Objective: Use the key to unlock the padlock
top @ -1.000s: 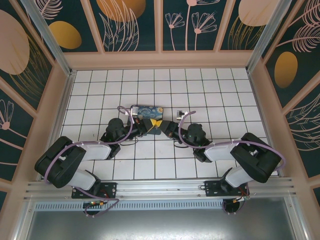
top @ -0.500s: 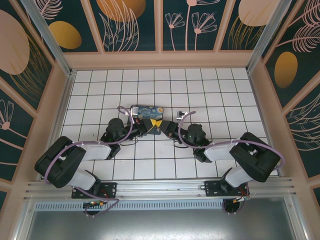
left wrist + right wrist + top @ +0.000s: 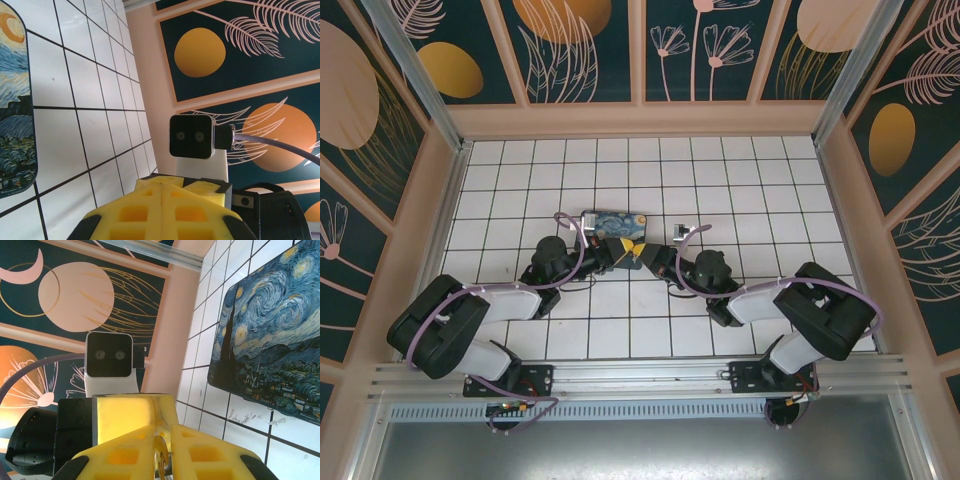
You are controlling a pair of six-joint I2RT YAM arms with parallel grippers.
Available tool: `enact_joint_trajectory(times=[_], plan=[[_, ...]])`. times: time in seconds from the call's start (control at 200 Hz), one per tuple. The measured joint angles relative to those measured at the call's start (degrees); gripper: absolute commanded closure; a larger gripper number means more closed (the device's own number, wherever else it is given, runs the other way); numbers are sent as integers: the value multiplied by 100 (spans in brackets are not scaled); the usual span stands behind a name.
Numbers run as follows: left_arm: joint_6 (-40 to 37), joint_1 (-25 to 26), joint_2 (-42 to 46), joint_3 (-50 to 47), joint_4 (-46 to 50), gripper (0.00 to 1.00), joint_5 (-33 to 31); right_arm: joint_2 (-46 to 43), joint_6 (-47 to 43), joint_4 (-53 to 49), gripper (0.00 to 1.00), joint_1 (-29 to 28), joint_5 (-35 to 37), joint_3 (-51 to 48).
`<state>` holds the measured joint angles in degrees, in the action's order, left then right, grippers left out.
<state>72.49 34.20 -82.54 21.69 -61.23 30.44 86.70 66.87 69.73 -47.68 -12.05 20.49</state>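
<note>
The two tools meet tip to tip well above the bench, just on the near side of the painted box, their long axes nearly in one line. The left tool has its fingers pressed together. The right tool pinches a thin metal piece, seemingly the key, aimed straight at the left tips. The padlock is hidden at that junction.

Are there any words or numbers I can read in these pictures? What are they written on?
No readable text anywhere.
The rectangular box printed with a blue and yellow swirly painting: only the picture, no words.
The dark wall panels with orange circles and pale plants: drawings only.
The small black-faced camera block: two lenses, no label.
</note>
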Motion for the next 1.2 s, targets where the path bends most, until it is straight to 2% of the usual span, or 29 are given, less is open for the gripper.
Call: enact_joint_trajectory(times=[0.16,0.295,0.906,0.986,1.026,1.061,1.141,1.201], plan=[[0,0,0,2,0,100,0,0,0,0,87,-7,0,0],[0,-2,0,0,-2,100,-24,2,17,24,100,-4,15,0],[157,11,122,-201,-109,100,-181,96,125,175,100,-44,20,-31],[144,13,179,-201,-28,76,-221,138,125,227,100,-44,9,-24],[125,17,223,-205,4,56,-256,153,125,234,100,-44,7,-20],[138,15,297,-205,68,45,-299,164,125,221,100,-42,20,-20],[120,-26,579,-210,295,28,-420,166,125,186,100,-37,22,-20],[24,-90,896,-232,542,19,-501,166,122,166,100,-15,20,-22]])
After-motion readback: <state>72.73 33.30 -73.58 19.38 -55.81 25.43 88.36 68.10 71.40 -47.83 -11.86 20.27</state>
